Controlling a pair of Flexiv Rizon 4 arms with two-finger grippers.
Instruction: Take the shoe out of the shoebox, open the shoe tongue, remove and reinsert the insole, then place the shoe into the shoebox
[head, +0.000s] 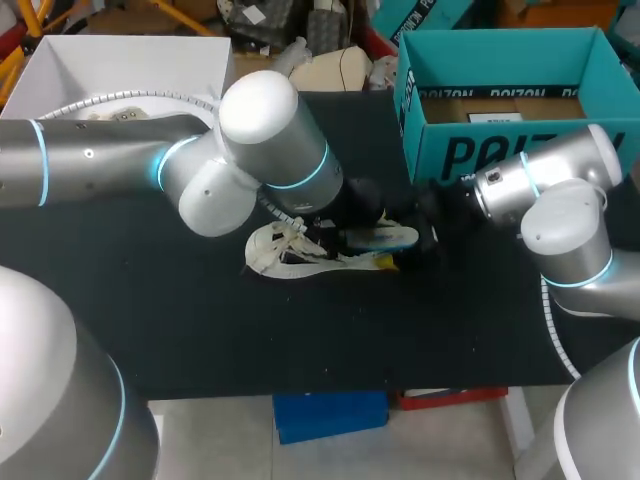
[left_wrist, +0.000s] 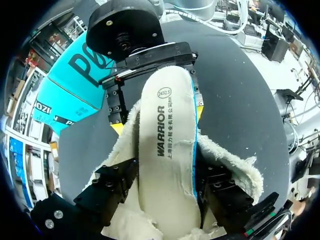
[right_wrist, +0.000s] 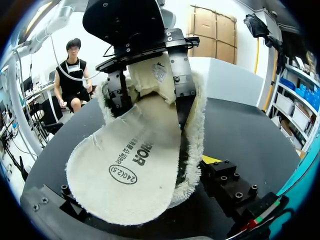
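shoe (head: 285, 252) lies at the middle of the black table (head: 200, 330), well apart from the near edge, with a wide band of tabletop between. my left gripper (left_wrist: 167, 177) is open at the shoe's fleecy collar, one finger on each side. the insole (left_wrist: 167, 150) sticks out of the shoe between those fingers and reaches my right gripper (left_wrist: 159, 120); whether that one grips it i cannot tell. the shoebox (head: 510, 150) stands at the far right edge, just behind my right gripper, apart from the shoe. a white box (head: 120, 65) sits at the far left corner.
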